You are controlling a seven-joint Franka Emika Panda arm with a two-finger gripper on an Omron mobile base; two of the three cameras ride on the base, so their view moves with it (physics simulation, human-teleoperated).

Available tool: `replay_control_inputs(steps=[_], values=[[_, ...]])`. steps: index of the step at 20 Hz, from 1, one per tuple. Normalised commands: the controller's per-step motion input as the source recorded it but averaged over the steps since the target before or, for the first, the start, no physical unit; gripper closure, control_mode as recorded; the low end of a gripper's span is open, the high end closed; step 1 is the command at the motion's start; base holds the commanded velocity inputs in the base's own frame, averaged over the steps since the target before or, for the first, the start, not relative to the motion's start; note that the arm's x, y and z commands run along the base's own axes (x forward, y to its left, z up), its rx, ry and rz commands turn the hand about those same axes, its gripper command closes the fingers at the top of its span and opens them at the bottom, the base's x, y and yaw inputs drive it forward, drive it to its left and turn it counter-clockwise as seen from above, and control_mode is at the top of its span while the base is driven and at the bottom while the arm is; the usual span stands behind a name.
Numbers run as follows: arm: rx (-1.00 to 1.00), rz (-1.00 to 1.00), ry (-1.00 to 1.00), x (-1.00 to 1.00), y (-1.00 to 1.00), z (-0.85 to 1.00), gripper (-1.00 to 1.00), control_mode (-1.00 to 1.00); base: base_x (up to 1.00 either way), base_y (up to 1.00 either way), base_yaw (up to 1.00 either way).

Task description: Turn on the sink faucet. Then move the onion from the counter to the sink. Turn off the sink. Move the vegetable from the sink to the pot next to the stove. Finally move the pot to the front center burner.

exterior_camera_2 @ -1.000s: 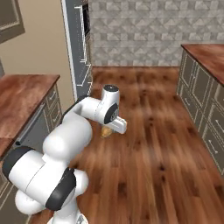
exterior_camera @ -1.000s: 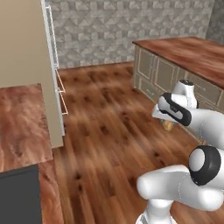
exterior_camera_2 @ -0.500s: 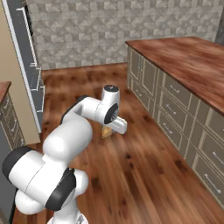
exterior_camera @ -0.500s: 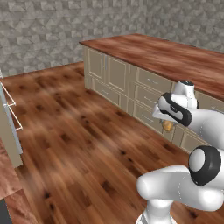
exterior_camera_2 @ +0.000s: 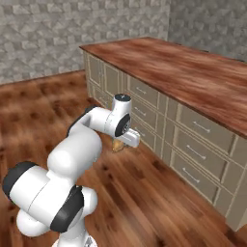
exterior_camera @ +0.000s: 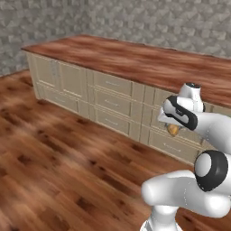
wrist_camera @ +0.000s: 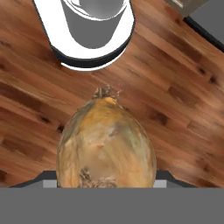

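Observation:
A yellow-brown onion (wrist_camera: 106,144) with a dry tuft at its top looms close in the hand view, above the wooden floor. My gripper (exterior_camera: 173,129) is shut on the onion (exterior_camera: 173,130) and holds it in the air in front of my body, at about drawer height. In the right base view the gripper (exterior_camera_2: 120,143) hangs under the bent wrist, with the onion (exterior_camera_2: 116,145) peeking out below it. The onion hides the fingertips.
A long wooden-topped counter (exterior_camera: 135,63) with cream drawers and doors runs along the right (exterior_camera_2: 193,72). A grey stone wall (exterior_camera: 113,20) stands behind it. Open plank floor (exterior_camera: 54,171) spreads to the left of my base.
The whole scene has swung as the base turned and drove: the tall cabinet and left counter are gone, and the drawer counter is nearer. The arm keeps its pose with the onion.

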Motion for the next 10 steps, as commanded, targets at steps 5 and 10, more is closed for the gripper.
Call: replay_control_inputs(steps=[5, 10], values=[[0.0, 0.0, 0.0, 0.0, 0.0, 0.0, 1.0, 1.0, 0.0, -0.11, -0.5], [0.0, 0.0, 0.0, 0.0, 0.0, 0.0, 1.0, 1.0, 0.0, -0.13, -0.49]])
